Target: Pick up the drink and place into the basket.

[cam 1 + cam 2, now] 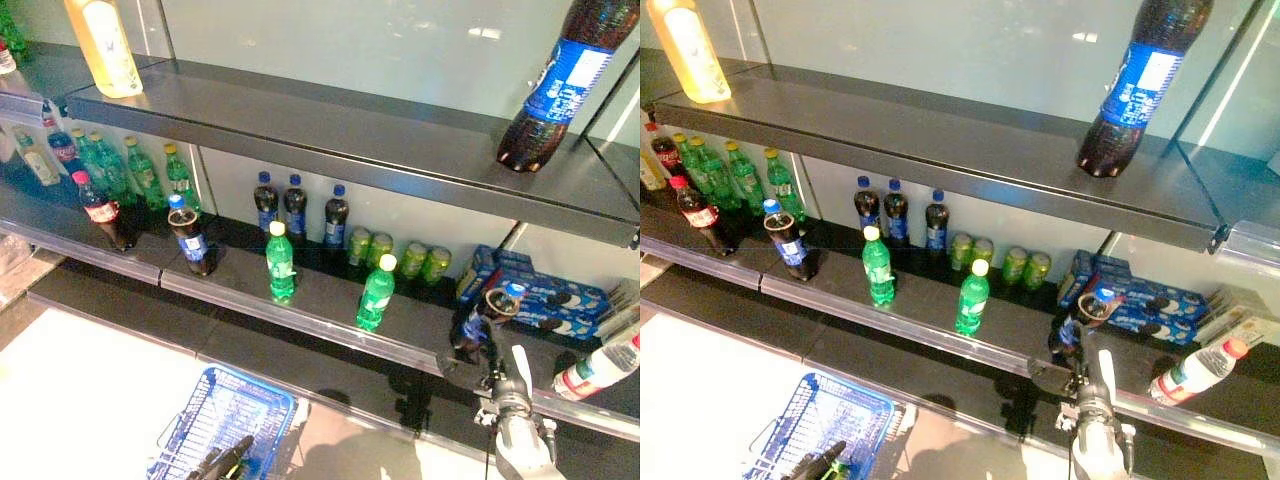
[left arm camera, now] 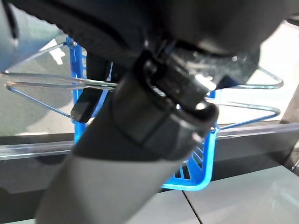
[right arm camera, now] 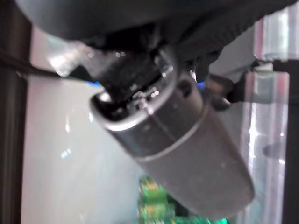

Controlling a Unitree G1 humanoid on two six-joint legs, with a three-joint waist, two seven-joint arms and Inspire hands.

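Note:
My right hand [image 1: 462,352] is at the right end of the middle shelf, its open fingers reaching toward a small dark cola bottle [image 1: 478,322] with a blue label and blue cap. The bottle stands upright at the shelf's front edge and also shows in the right eye view [image 1: 1072,326]. My left hand [image 1: 228,460] is low at the left, shut on the thin wire handles [image 2: 42,84] of the blue basket [image 1: 235,410]. The basket hangs off the floor below the shelf and looks empty. It also shows in the left wrist view [image 2: 196,179].
The middle shelf [image 1: 320,300] holds green bottles [image 1: 280,262], dark cola bottles [image 1: 190,235], green cans [image 1: 395,255] and blue boxes [image 1: 545,295]. A clear bottle [image 1: 600,368] stands at the right. The top shelf carries a large cola bottle [image 1: 555,85] and a yellow bottle [image 1: 103,45].

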